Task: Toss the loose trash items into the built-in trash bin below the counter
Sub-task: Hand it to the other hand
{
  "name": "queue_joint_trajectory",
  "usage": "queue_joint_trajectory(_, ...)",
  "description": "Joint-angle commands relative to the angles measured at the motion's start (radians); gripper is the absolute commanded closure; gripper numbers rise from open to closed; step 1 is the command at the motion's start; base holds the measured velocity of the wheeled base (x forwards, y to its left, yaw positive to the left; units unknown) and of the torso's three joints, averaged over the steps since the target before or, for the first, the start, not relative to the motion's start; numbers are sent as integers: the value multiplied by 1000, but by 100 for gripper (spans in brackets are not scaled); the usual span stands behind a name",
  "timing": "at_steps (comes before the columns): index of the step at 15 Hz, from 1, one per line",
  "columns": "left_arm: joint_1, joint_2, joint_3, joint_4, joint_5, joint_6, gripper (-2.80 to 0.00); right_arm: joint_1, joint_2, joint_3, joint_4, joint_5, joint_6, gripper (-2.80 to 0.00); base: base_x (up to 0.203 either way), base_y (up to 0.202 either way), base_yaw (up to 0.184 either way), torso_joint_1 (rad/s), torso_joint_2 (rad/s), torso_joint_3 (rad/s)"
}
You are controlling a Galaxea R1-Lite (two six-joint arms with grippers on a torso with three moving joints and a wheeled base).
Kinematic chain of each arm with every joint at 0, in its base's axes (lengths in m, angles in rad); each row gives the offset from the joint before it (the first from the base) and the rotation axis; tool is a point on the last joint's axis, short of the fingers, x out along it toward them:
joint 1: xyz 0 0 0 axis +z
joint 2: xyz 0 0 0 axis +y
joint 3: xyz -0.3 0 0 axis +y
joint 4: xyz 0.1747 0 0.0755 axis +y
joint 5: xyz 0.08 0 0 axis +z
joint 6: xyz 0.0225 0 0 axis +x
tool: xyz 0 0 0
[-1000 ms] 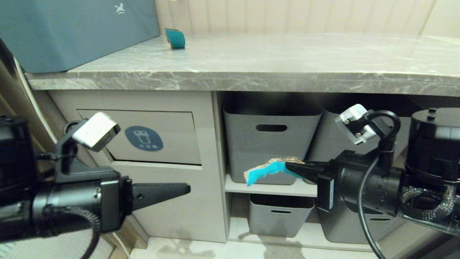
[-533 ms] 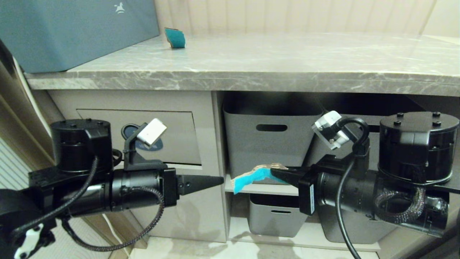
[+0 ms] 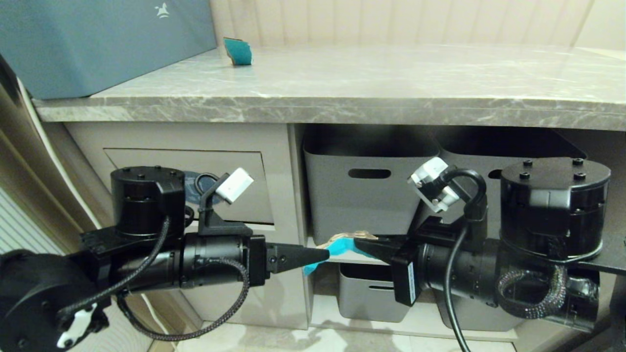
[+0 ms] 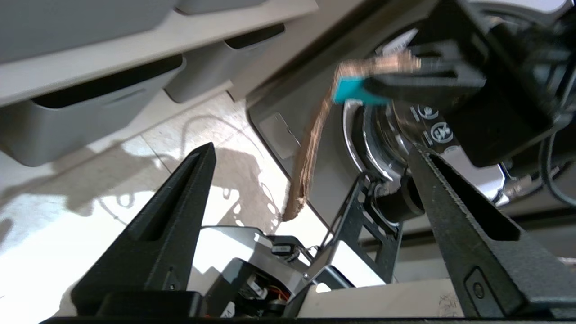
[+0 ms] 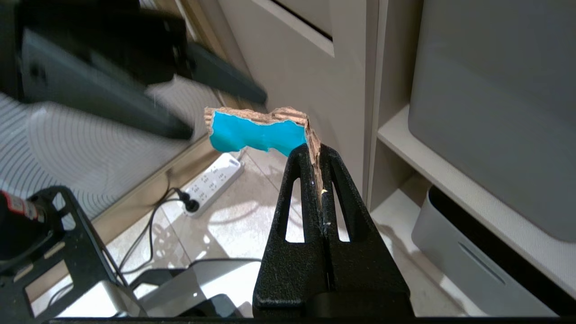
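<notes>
We count: two black two-fingered tools, left and right. Two torn blue-faced cardboard scraps. Four grey plastic tubs with handle slots. One grey marble-look worktop. One large blue-teal box. One beige flap-front bin.

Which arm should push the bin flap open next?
Left. The left gripper has its jaws open and empty, just right of the trash bin flap; the right gripper is shut on the cardboard scrap.
</notes>
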Motion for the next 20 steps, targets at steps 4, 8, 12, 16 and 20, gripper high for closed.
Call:
queue_joint_trajectory(4,-44,13,0,-5,31,-2,-280,18,30,-33,-3,-1,0,0,0,0,0,0,0,0)
queue_joint_trajectory(8,-44,14,0,-19,52,-1,-280,50,23,-33,-3,-5,0,0,0,0,0,0,0,0)
queue_joint_trajectory(12,-47,13,8,-29,85,-1,-280,59,8,-30,-1,-9,-2,0,0,0,0,0,0,0)
queue_joint_trajectory(16,-52,19,0,-54,89,9,0,58,-1,-28,-1,-11,-2,0,0,0,0,0,0,0)
queue_joint_trajectory(20,-81,16,9,-54,88,6,0,58,-18,-19,0,-11,0,0,0,0,0,0,0,0)
